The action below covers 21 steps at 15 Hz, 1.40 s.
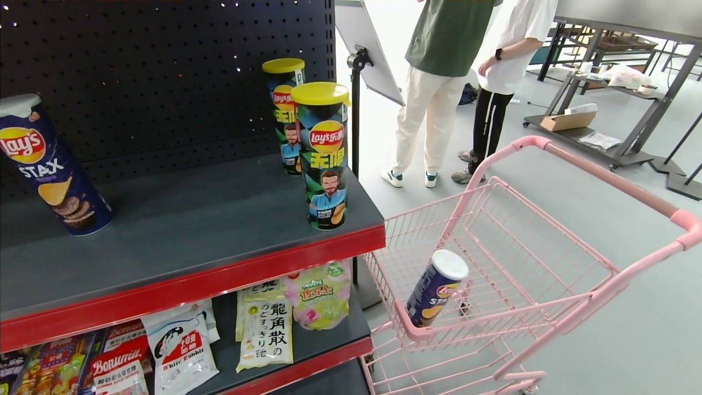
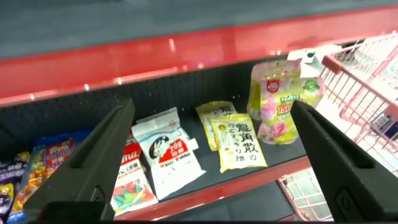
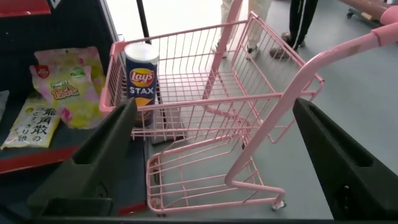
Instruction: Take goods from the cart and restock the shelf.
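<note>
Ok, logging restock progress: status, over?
Left gripper open, right gripper open, both empty. Blue can standing in cart. Nothing in the way.

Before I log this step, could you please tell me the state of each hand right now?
Left hand: open, holding nothing.
Right hand: open, holding nothing.

Shelf and cart from 3 cameras: the head camera looked forward and down from above, the top shelf [image 1: 181, 236] at left, the pink cart [image 1: 603, 174] at right. The left wrist camera faced the lower shelf [image 2: 289, 154] from close by, the cart [image 2: 367, 74] at its edge. The right wrist camera looked down on the cart [image 3: 286, 106] from nearby. All 3 shared a green-and-pink pouch [image 1: 318, 293] [image 2: 283, 102] [image 3: 71, 84]; 2 shared the blue can [image 1: 436, 288] [image 3: 142, 71].
</note>
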{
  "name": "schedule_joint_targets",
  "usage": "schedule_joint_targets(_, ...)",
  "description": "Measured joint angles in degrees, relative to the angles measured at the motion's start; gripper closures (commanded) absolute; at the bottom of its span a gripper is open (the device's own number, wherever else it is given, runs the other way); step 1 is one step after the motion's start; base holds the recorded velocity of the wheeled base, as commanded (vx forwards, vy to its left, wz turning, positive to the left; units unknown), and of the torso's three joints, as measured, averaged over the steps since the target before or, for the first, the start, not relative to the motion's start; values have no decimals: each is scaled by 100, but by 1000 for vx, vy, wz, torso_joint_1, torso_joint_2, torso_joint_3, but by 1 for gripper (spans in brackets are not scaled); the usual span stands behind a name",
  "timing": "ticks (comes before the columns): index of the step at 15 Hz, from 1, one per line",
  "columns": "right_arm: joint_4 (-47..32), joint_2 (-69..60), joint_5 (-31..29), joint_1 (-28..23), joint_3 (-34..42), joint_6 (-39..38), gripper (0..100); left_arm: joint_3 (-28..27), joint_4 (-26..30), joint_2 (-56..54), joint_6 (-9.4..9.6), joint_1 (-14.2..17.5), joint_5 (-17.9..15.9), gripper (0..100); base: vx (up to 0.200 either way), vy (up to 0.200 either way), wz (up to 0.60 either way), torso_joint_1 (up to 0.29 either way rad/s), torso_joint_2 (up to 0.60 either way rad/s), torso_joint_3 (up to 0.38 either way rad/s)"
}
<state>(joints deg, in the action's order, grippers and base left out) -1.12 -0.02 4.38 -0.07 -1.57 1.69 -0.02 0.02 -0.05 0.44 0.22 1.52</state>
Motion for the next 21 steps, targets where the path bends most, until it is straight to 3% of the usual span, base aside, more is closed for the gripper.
schedule_joint_targets(4, -2, 0, 5, -2, 0, -2, 0, 2, 7, 0, 0, 2, 0, 0, 0, 0, 0, -177, 519, 330)
schedule_joint_targets(10, 110, 40, -227, -22, 91, -74, 0, -2, 7, 0, 0, 2, -2, 0, 0, 0, 0, -28, 77, 50)
schedule_joint_targets(12, 119, 355, -230, -4, -388, -308, 0, -2, 7, 0, -1, 2, -5, 0, 0, 0, 0, 0, 0, 0)
schedule_joint_targets(17, 273, 3218, 104, 340, -2436, -917, 0, -5, 7, 0, -1, 2, -11, 0, 0, 0, 0, 0, 0, 0)
schedule_joint_targets(21, 1819, 5931, 321, 944, -2723, -1434, 0, -5, 7, 0, 0, 2, -13, 0, 0, 0, 0, 0, 0, 0)
